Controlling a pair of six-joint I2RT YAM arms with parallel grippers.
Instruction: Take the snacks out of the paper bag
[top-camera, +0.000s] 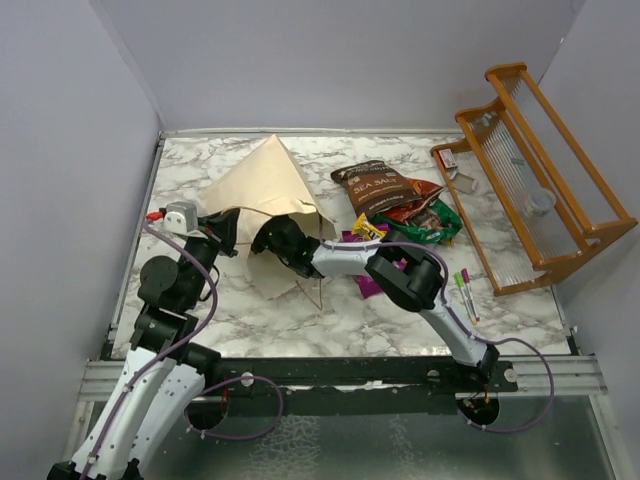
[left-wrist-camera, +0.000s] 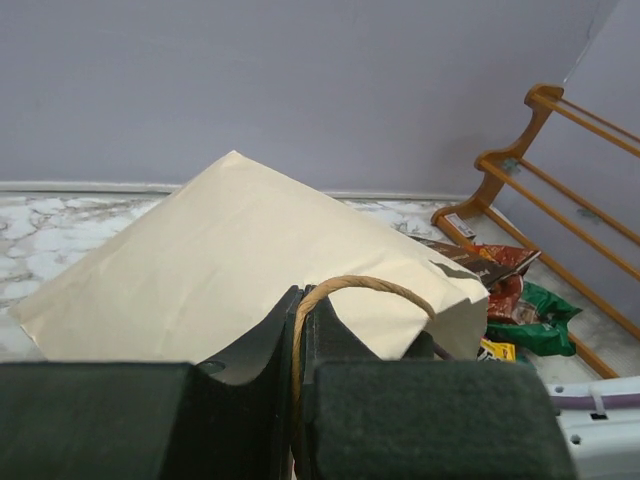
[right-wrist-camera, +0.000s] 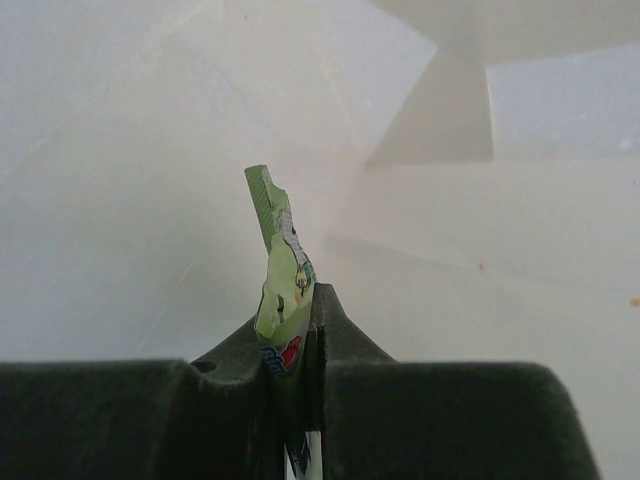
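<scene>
The beige paper bag (top-camera: 262, 185) lies on its side at the back left, mouth toward the right. My left gripper (left-wrist-camera: 298, 300) is shut on its twisted cord handle (left-wrist-camera: 370, 285) and holds the mouth up. My right gripper (top-camera: 268, 240) reaches inside the bag mouth. In the right wrist view it (right-wrist-camera: 300, 310) is shut on a light-green snack packet (right-wrist-camera: 282, 265), with the bag's pale inner walls all around. Outside lie the dark-brown Sea Salt bag (top-camera: 378, 186), an orange-red chip bag (top-camera: 420, 207), a green bag (top-camera: 437, 228), a purple packet (top-camera: 368, 284) and a yellow wrapper (top-camera: 366, 229).
Two marker pens, green and pink (top-camera: 466, 292), lie right of my right arm. A wooden rack (top-camera: 535, 175) stands at the back right. A second cord handle (top-camera: 312, 290) hangs in front of the bag mouth. Walls close the table on three sides.
</scene>
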